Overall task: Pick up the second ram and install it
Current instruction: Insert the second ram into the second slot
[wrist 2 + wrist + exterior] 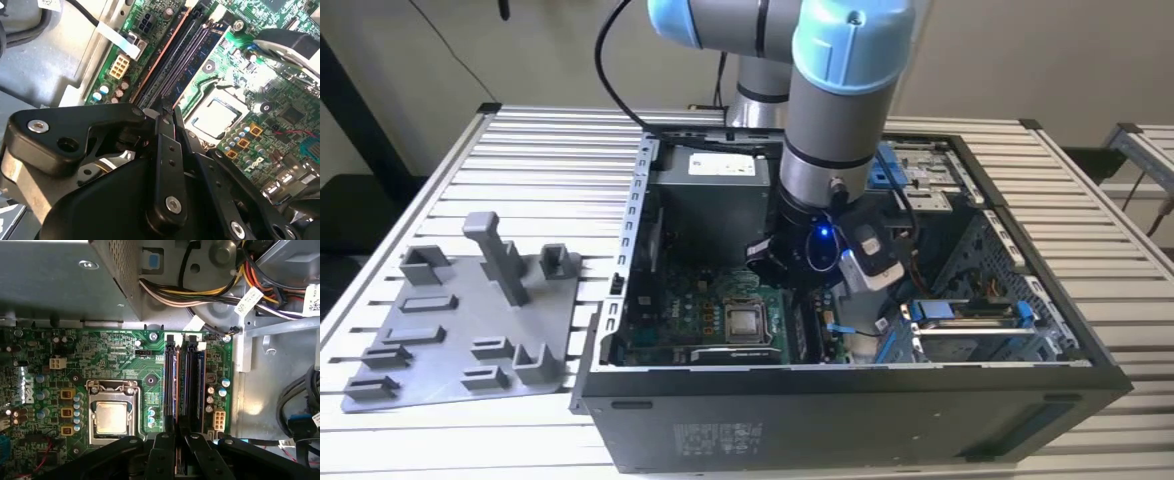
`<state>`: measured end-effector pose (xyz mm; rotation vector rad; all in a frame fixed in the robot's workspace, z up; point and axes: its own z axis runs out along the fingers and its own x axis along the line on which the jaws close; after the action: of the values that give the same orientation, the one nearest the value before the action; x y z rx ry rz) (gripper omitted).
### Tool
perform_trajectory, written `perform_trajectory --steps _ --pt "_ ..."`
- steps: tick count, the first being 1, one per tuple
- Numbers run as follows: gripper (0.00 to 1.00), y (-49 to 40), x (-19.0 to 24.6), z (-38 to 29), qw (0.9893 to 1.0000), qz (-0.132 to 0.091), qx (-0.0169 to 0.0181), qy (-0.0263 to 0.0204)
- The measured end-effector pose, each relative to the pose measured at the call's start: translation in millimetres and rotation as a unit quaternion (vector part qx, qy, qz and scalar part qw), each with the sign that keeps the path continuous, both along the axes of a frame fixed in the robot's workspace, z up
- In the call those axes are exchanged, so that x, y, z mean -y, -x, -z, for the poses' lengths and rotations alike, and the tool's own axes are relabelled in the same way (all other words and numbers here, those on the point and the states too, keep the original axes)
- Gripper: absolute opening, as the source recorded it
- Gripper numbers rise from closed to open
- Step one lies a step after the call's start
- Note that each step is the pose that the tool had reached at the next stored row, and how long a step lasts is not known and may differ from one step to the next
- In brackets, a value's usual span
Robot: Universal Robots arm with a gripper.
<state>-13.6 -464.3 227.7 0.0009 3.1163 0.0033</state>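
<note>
My gripper (803,290) reaches down inside the open computer case (854,400), over the memory slots (172,385) of the green motherboard (115,355). In both wrist views its black fingers (162,455) are pressed close together at the near end of the slots. A thin copper-edged strip, the second ram (178,462), shows edge-on between them (174,131). Only the near end of that stick is hidden by the fingers. Another dark memory stick (199,385) sits in the neighbouring slot (200,55).
The CPU socket (111,417) lies beside the slots. A bundle of power cables (200,290) and the metal power supply box (707,190) crowd the far end. The grey holder tray (467,320) with upright posts stands outside the case at the exterior view's left.
</note>
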Motion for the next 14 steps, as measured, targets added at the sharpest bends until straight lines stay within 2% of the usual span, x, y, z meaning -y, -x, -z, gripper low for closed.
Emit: perform_trajectory --steps 14 --pt "0.14 -1.1 0.1 2.7 1.0000 0.000 0.0000 -0.0028"
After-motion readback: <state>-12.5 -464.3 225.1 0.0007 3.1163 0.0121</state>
